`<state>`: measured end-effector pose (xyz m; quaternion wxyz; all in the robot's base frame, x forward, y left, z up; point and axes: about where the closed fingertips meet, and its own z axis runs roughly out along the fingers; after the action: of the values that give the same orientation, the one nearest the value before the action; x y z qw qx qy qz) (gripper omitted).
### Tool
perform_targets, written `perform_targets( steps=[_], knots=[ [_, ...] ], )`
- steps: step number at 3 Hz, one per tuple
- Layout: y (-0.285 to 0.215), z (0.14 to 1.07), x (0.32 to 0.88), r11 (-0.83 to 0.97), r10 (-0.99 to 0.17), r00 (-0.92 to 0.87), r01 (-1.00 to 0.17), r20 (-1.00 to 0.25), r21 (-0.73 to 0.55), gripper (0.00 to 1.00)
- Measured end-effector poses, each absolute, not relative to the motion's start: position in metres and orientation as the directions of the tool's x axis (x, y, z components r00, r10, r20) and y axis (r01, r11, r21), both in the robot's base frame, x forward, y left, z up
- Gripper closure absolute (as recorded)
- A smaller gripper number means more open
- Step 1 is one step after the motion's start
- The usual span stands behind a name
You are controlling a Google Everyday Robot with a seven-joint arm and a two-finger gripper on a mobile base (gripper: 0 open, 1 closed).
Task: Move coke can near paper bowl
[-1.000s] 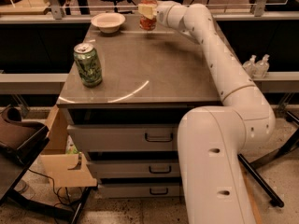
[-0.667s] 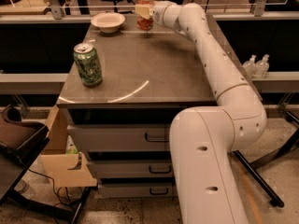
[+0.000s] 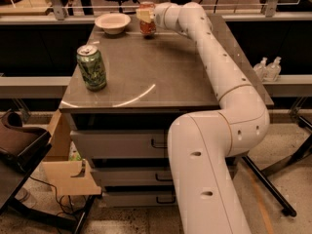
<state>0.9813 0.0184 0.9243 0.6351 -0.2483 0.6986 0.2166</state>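
The coke can (image 3: pixel 147 26), red with a silver top, stands upright at the far edge of the table, just right of the paper bowl (image 3: pixel 112 22). The bowl is cream and shallow and sits at the far left corner. A small gap separates can and bowl. My gripper (image 3: pixel 146 14) reaches in from the right at the end of the long white arm (image 3: pixel 214 57) and is opening at the upper part of the coke can. The can's bottom is at or just above the tabletop.
A green can (image 3: pixel 91 67) stands upright near the front left corner of the grey table (image 3: pixel 161 77). Drawers sit under the table. A cardboard box (image 3: pixel 63 169) and a chair (image 3: pixel 17 145) are at the lower left. A railing runs behind the table.
My gripper has carried the coke can a little to the left, closer to the paper bowl, and slightly lower. The bowl and the green can have not moved.
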Motion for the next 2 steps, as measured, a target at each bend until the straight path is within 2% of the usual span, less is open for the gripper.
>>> perform_targets(
  steps=[2],
  knots=[
    [0.0236,0.9213,0.9819,0.78,-0.073,-0.073,-0.626,-0.995,-0.011,0.36]
  ],
)
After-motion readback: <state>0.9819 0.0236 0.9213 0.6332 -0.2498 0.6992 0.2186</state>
